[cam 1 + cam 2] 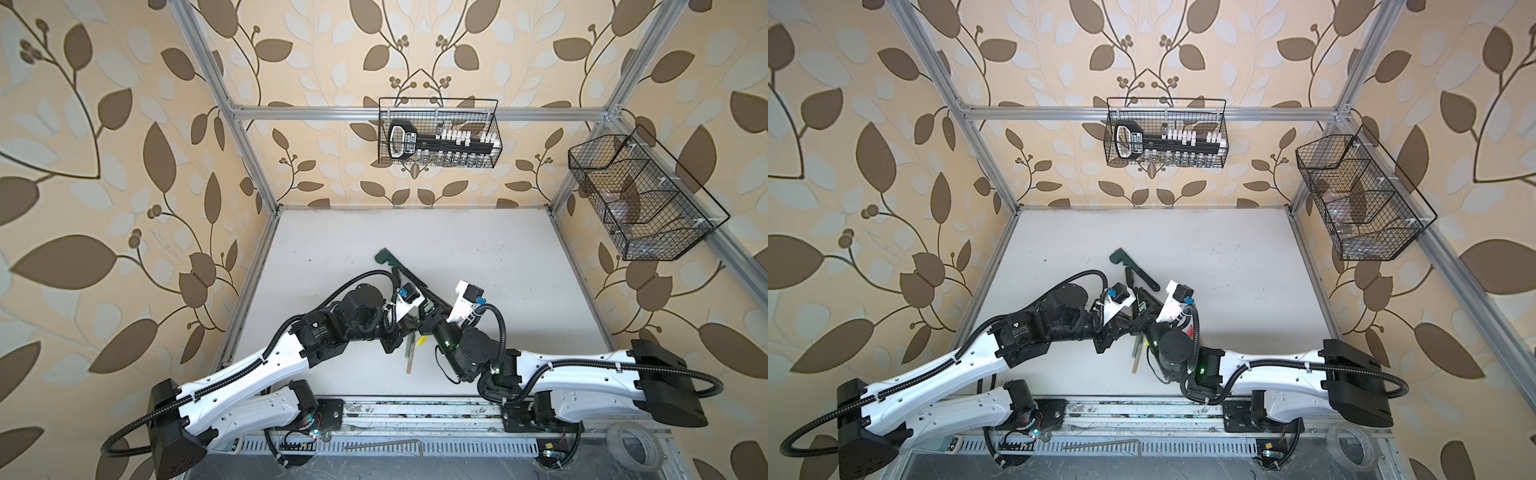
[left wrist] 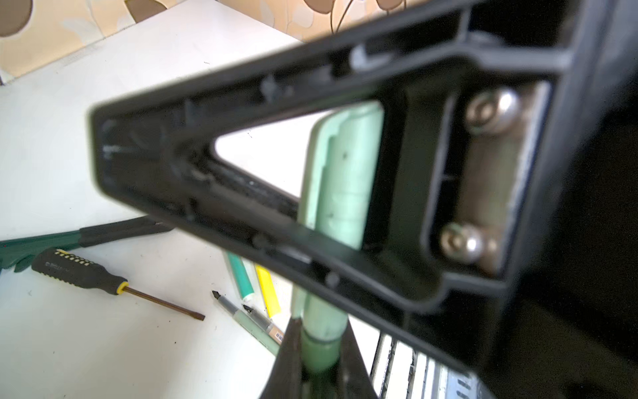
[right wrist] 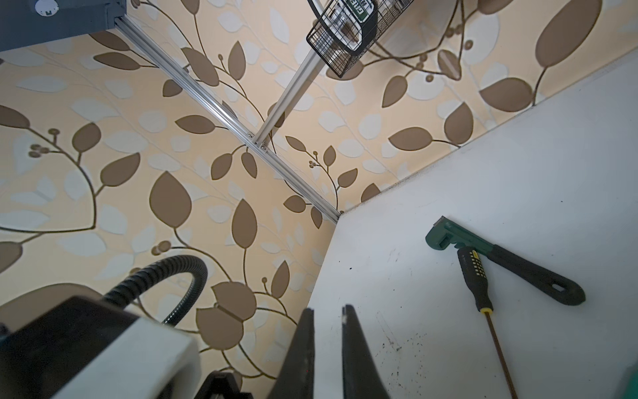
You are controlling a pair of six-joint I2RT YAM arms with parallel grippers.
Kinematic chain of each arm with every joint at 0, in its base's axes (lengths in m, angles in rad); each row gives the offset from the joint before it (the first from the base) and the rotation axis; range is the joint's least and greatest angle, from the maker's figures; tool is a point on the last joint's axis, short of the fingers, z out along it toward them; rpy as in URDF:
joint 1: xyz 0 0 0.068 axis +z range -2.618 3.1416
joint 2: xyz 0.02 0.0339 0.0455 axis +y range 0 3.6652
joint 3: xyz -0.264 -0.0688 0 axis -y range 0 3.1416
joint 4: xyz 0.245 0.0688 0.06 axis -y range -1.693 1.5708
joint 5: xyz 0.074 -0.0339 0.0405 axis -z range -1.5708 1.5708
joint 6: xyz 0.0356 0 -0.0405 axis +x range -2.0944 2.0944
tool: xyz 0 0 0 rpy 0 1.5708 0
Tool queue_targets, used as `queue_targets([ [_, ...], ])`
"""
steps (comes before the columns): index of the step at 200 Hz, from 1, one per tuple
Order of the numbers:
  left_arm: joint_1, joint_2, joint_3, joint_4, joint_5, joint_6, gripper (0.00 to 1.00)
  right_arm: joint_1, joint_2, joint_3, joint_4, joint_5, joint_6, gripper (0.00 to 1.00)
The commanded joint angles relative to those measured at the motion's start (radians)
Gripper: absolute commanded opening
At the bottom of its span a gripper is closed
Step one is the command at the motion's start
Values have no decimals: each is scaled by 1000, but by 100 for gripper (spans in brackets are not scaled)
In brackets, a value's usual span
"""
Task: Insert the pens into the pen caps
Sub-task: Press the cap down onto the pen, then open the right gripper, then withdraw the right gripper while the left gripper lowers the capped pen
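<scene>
1. Nearest the arm bases, lower centre in both top views, loose pens lie on the tabletop point(image 1: 519, 291) just below the two wrists. The left wrist view shows a teal green pen point(image 2: 239, 276), a bright yellow pen point(image 2: 267, 290) and an uncapped grey-green pen point(image 2: 255, 321) with its chisel tip bare, all close together.
2. At the centre of both top views the two grippers meet above the tabletop. The left gripper point(image 2: 319, 324) is closed on a green pen point(image 2: 319, 355) at the bottom centre of the left wrist view.
3. The grey-green cap point(image 2: 341, 165) stands in line with that pen, its mouth over the pen's front end. The right gripper point(image 3: 328, 307) is closed. In the left wrist view the cap sits between its fingers, near their base. Its own wrist view shows only a narrow gap at the tips and no cap.
4. Farther out lie a black-handled screwdriver point(image 3: 473, 273) and a dark green wrench point(image 3: 500, 255), the screwdriver's handle end against the wrench. Neither is a task item.
5. Step in hand, as I judge it: capping this one pen, late in the push. I cannot tell whether the cap is fully seated.
6. Next move likely calls for a straight push along the shared axis with no tilt. Then one gripper lets go and the capped pen is set down. The loose pens remain to be capped, and no other caps are in view.
</scene>
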Motion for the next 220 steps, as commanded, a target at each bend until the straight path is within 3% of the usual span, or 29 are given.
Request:
queue_targets([
  [1,133,-17,120,672,-283,-157,0,197,58,-44,-7,-477,47,0],
  [52,205,-114,-8,782,-248,-245,0,241,65,-65,79,-489,103,0],
  [120,205,-164,-61,710,-336,-215,0,292,51,0,-132,-304,83,0],
  [143,204,-192,-102,642,-346,-245,0,279,-14,37,-316,-218,61,0],
  [154,205,-205,-124,589,-357,-275,0,264,-60,56,-411,-183,57,12],
  [176,205,-218,-188,509,-313,-335,0,198,-138,98,-575,-201,19,51],
  [190,205,-216,-217,432,-316,-390,0,140,-178,139,-718,-205,43,60],
  [220,205,-255,-331,245,-396,-602,0,22,-297,157,-917,-208,90,65],
])
